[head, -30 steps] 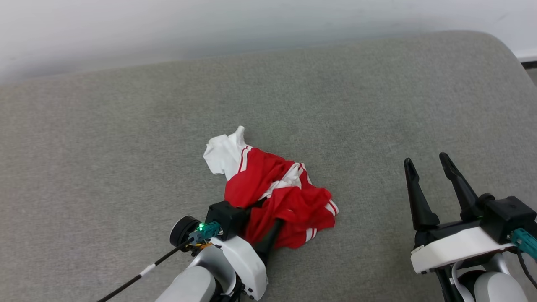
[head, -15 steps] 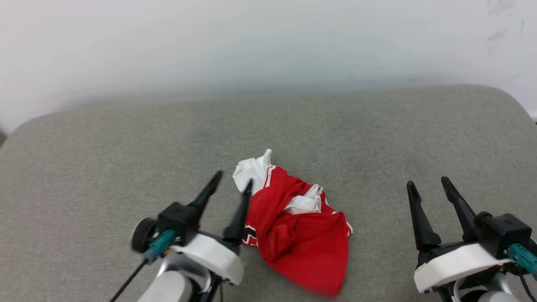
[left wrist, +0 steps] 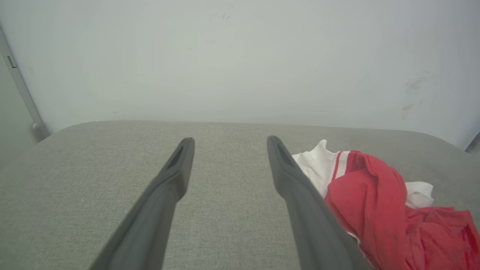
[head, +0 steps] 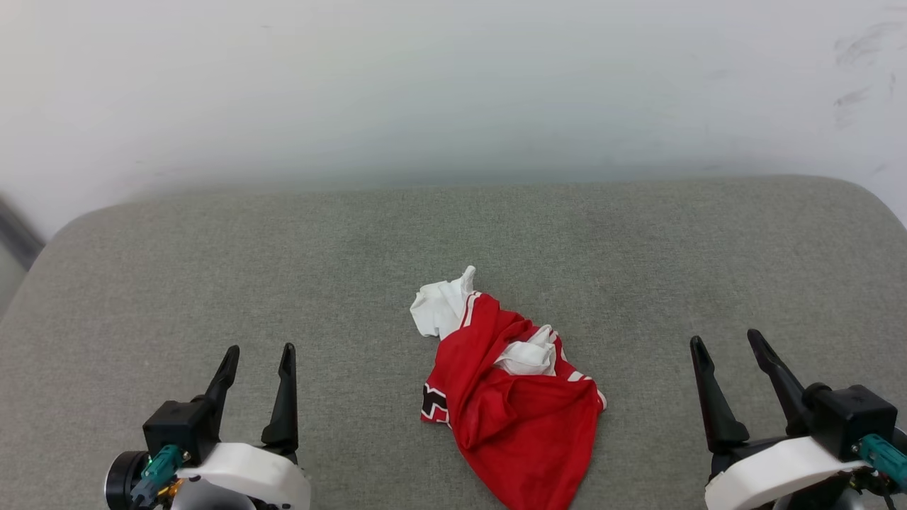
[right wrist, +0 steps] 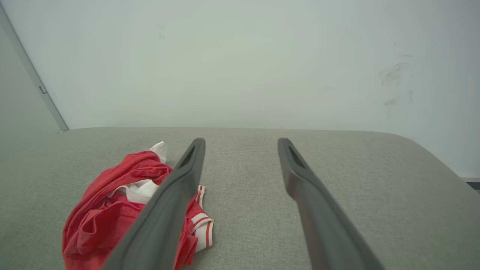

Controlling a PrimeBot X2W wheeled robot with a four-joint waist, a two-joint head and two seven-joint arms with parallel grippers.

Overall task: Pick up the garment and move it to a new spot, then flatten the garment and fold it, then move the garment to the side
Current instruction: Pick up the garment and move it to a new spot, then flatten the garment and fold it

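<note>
**Garment crumpled mid-surface, neither tool holding it**

The left gripper sits low at the near left of the head view. Its two dark fingers are spread wide with nothing between them but bare grey fabric. The right gripper mirrors it at the near right, also spread wide and empty. Both stand well apart from the shirt, which lies between them, somewhat nearer the right one. In the left wrist view the cloth sits just past the right-hand finger, and in the right wrist view it is partly hidden behind the left-hand finger.

The shirt is a loose, rumpled heap of bright red. A white sleeve trimmed with red stripes pokes out at its far end. A second patch of white is bunched in the middle, and another striped cuff shows at the right side. A scrap of dark, white-outlined lettering peeks from the near left fold. The red body tapers to a point toward the bottom of the head view.

It rests on a grey padded surface whose far corners are rounded. The far edge runs along a pale wall scuffed at the upper right. Bare fabric stretches to the left, to the right and beyond the heap.
</note>
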